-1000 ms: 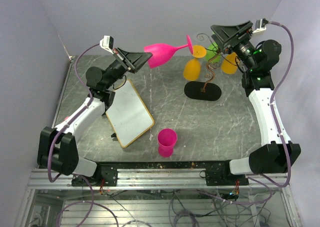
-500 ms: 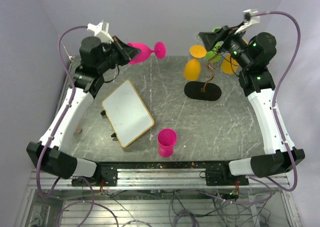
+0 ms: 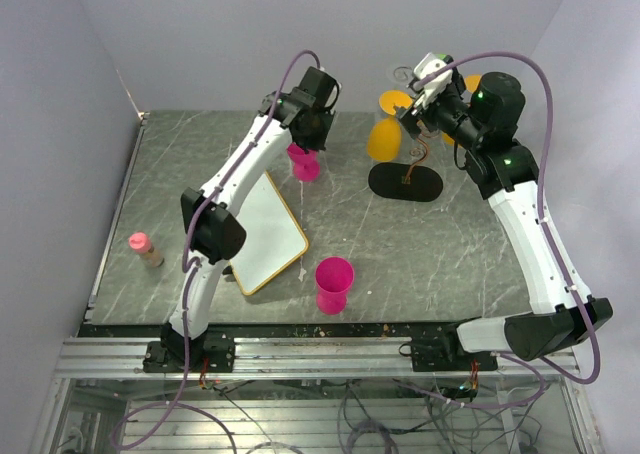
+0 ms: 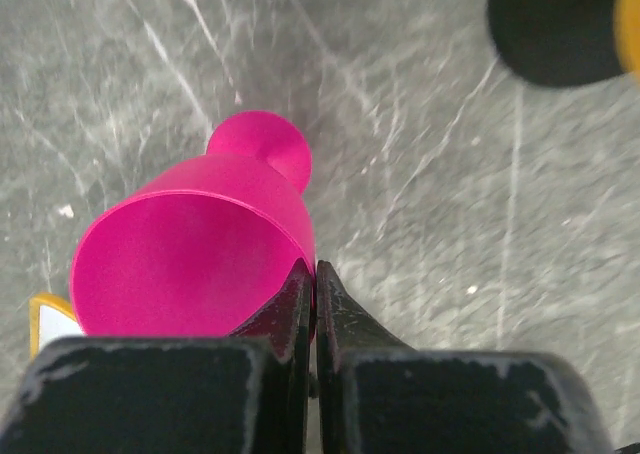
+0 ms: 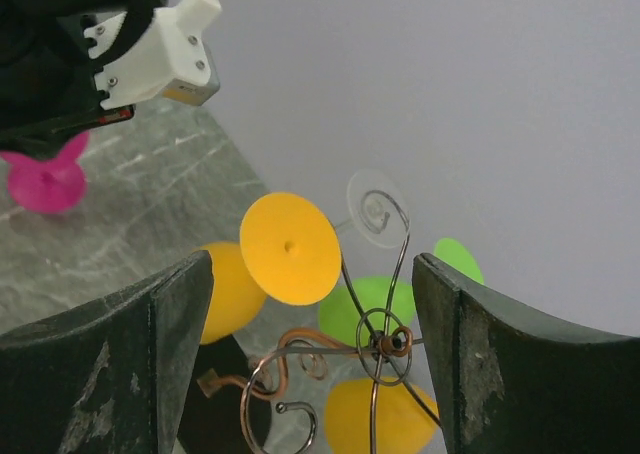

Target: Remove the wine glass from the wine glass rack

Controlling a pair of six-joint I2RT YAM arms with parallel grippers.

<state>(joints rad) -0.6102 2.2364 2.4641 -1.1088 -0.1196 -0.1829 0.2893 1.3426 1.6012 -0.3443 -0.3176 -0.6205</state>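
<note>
My left gripper [image 3: 303, 142] is shut on the rim of a pink wine glass [image 3: 304, 164], held upright with its foot at or just above the tabletop left of the rack. In the left wrist view my gripper [image 4: 315, 274] pinches the bowl's wall [image 4: 190, 254]. The wine glass rack [image 3: 412, 149], dark wire on a black oval base [image 3: 405, 182], still carries yellow glasses [image 3: 384, 137], a green one and a clear one. My right gripper [image 3: 418, 109] is open above the rack top; in its wrist view [image 5: 315, 364] the wire spirals [image 5: 380, 342] lie between the fingers.
A white board with a wooden frame [image 3: 255, 226] lies left of centre. A pink cup [image 3: 334, 284] stands near the front. A small pink-capped bottle [image 3: 145, 249] stands at the left edge. The back wall is close behind the rack.
My left arm swung from the far left to the table's middle and lowered the pink glass toward the surface. My right gripper shifted slightly over the rack top.
</note>
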